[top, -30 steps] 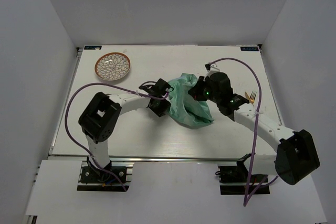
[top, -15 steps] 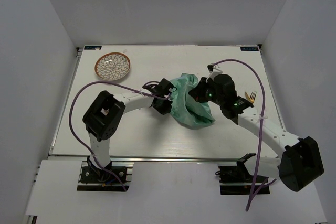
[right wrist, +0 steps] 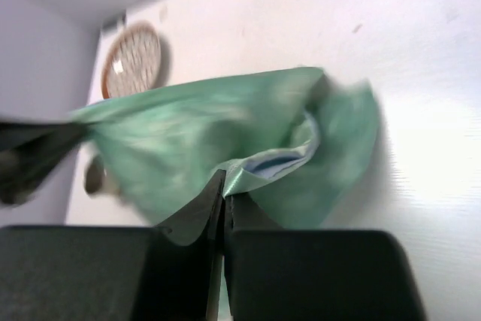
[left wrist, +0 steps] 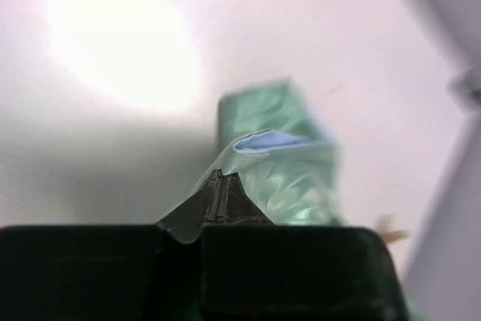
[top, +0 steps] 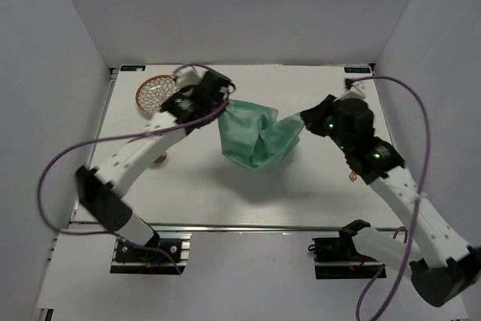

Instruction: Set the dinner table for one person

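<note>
The dinner table (top: 301,193) stretches out from the arm bases, white, with a metal rail (top: 248,225) running along its near edge. Over its middle, the left gripper (top: 223,105) and the right gripper (top: 304,119) each have their jaws pinched tight on an edge of a green cloth (top: 252,139), which sags in loose folds between them, its left end closer to the far edge. A patterned plate (top: 152,94) sits by the far left corner, partly hidden behind the left arm.
</note>
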Robot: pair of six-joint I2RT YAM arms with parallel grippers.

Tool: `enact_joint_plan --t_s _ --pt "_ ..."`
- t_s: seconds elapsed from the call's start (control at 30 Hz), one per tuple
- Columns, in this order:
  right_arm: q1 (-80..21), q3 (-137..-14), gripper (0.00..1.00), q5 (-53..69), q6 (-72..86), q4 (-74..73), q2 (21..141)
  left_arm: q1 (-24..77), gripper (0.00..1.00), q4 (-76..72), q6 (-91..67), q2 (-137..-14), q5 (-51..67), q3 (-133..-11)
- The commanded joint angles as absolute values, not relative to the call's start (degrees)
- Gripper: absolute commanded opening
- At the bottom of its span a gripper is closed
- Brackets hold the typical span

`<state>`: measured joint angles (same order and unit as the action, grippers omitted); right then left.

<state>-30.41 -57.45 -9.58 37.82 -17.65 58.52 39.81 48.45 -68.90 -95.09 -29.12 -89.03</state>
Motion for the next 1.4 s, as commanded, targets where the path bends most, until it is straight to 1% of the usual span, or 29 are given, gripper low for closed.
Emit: enact_joint_plan --t_s 0.0,0.07,0.13,0.17,0.27,0.4,0.57,0.7,0.77,0.8,0.87,0.9,0.93,0.97,1.0,1.07,1.1,1.13,1.23,1.33,1.37 --pt "-30.1 -64.9 0.0 -24.8 43.1 -30.3 48.5 39.4 0.0 58.4 -64.6 -75.2 -43.8 -93.5" --pt "-30.1 -67.3 0.0 -24.9 42.3 -32.2 45.5 39.4 0.0 57.4 -63.0 -68.8 -45.2 -92.4" --pt "-30.1 -69.3 0.0 -25.0 42.8 -36.4 42.2 39.4 0.0 53.8 -59.7 -62.5 -45.2 -88.0" --pt "-30.1 -70.8 0.0 -24.4 42.8 -37.2 41.1 39.4 0.0 53.5 -59.2 -57.5 -44.3 -86.8" --pt "-30.1 -73.6 0.0 -22.8 44.0 -39.1 36.3 39.4 0.0 56.8 -59.7 -52.3 -42.5 -87.4" --pt "-30.2 -77.7 0.0 -21.2 44.1 -38.6 35.8 39.9 0.0 56.7 -59.7 -50.4 -39.1 -88.5" --pt "-30.4 -81.8 0.0 -23.4 41.8 -38.5 42.7 39.9 0.0 55.1 -59.9 -54.9 -38.5 -88.8" --pt "-30.1 -86.0 0.0 -26.2 38.0 -37.8 51.8 39.4 0.0 52.9 -58.4 -65.5 -38.7 -92.4" --pt "-29.9 -86.6 0.0 -27.2 37.0 -35.6 57.0 37.4 0.0 53.1 -57.0 -70.5 -36.7 -98.6" --pt "-29.5 -86.5 0.0 -27.7 36.5 -34.2 58.5 36.8 0.0 53.0 -56.2 -76.3 -36.1 -101.4" --pt "-28.2 -87.6 0.0 -27.2 35.0 -30.6 62.9 33.6 0.0 53.6 -54.3 -82.4 -31.8 -111.0" --pt "-26.6 -90.2 0.0 -26.3 34.5 -30.1 64.6 32.5 0.0 54.3 -53.4 -88.3 -30.9 -114.8" --pt "-25.9 -92.4 0.0 -25.8 33.5 -29.5 68.1 31.3 0.0 54.1 -52.1 -91.1 -28.2 -122.7" --pt "-25.1 -94.7 0.0 -24.7 32.8 -28.7 70.2 29.4 0.0 53.4 -49.5 -93.7 -27.8 -127.0" --pt "-22.4 -100.4 0.0 -21.7 32.2 -28.4 74.3 28.2 0.0 50.6 -48.1 -95.3 -26.5 -128.7" --pt "-20.8 -107.9 0.0 -18.3 29.9 -28.8 79.1 24.9 0.0 43.0 -45.5 -94.8 -22.7 -128.3" --pt "-18.7 -112.1 0.0 -14.5 29.3 -30.1 83.8 23.9 0.0 41.2 -44.8 -94.7 -21.2 -128.2" --pt "-17.2 -120.1 0.0 -13.0 28.7 -30.7 86.0 22.9 0.0 39.5 -44.1 -94.5 -19.6 -128.4" --pt "-13.6 -127.6 0.0 -7.6 26.6 -30.8 90.6 20.2 0.0 36.8 -42.6 -93.0 -17.8 -126.8" --pt "-11.3 -123.6 0.0 -4.5 25.9 -28.8 88.1 18.6 0.0 31.4 -41.4 -89.1 -17.6 -117.6" --pt "-10.3 -115.1 0.0 -3.4 25.6 -26.7 86.4 18.0 0.0 27.6 -39.9 -84.3 -17.1 -112.5"
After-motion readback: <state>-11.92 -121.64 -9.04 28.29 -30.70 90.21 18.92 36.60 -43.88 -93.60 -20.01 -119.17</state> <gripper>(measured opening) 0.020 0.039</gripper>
